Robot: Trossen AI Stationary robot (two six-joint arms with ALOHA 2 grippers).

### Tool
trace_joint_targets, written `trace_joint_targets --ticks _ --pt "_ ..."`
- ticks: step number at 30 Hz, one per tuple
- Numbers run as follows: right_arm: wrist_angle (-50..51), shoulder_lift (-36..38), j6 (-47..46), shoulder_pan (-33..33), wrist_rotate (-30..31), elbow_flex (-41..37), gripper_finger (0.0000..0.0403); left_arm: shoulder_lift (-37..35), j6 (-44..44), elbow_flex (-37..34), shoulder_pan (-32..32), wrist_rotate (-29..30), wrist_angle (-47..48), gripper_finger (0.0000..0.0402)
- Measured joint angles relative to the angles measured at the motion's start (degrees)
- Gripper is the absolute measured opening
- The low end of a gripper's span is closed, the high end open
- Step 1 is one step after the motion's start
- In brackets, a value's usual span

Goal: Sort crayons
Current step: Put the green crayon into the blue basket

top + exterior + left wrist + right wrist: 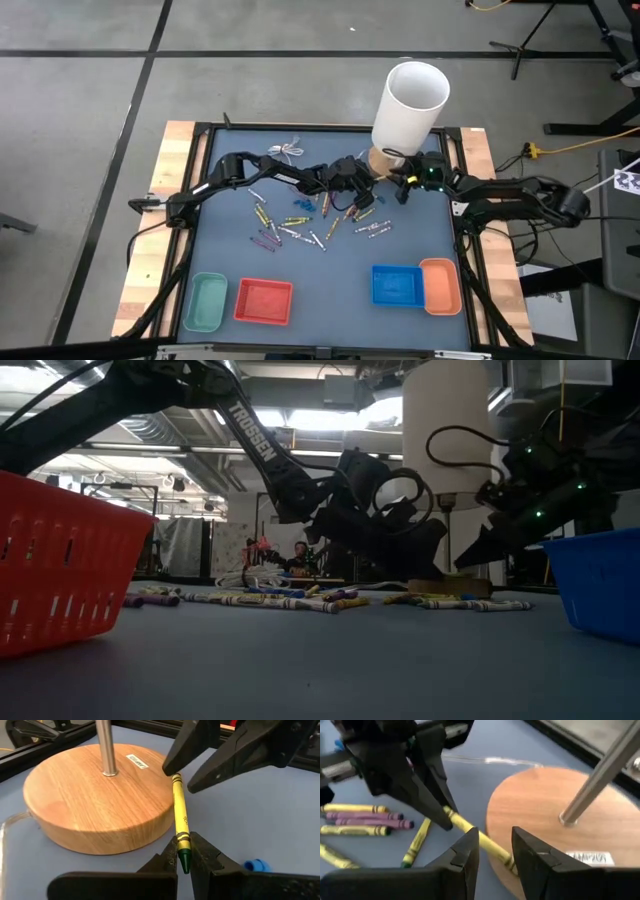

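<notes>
now left hand (184,865) grips yellow crayon (180,822).

Overhead, table-level and both close wrist views share the wooden base (95,800).

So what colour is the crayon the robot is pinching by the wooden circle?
Yellow crayon, with a green tip; the left wrist view shows it best.

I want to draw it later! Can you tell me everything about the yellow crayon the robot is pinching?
The yellow crayon is a thin stick in a yellow paper wrapper with dark bands and a green tip. It lies along the edge of the round wooden base. The left pincer is shut on its green-tipped end. The right pincer, open, straddles its other end.
</notes>
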State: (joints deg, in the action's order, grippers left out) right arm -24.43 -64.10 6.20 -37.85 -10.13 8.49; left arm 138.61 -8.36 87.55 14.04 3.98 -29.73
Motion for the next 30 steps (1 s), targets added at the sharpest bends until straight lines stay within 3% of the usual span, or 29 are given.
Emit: trace_joint_targets --ticks 10,22,30 --pt "6.1 8.9 0.0 0.0 -1.1 0.0 0.0117 -0.1 0.0 0.0 -0.1 -1.2 0.1 0.0007" --pt "13.7 21.2 0.0 -0.1 -1.5 0.1 0.0117 -3.2 -0.3 0.0 -2.7 -15.7 0.9 0.0008" --pt "15.7 24.6 0.0 0.0 -1.5 0.1 0.0117 -4.7 -0.5 0.0 -7.6 -20.9 0.2 0.0009"
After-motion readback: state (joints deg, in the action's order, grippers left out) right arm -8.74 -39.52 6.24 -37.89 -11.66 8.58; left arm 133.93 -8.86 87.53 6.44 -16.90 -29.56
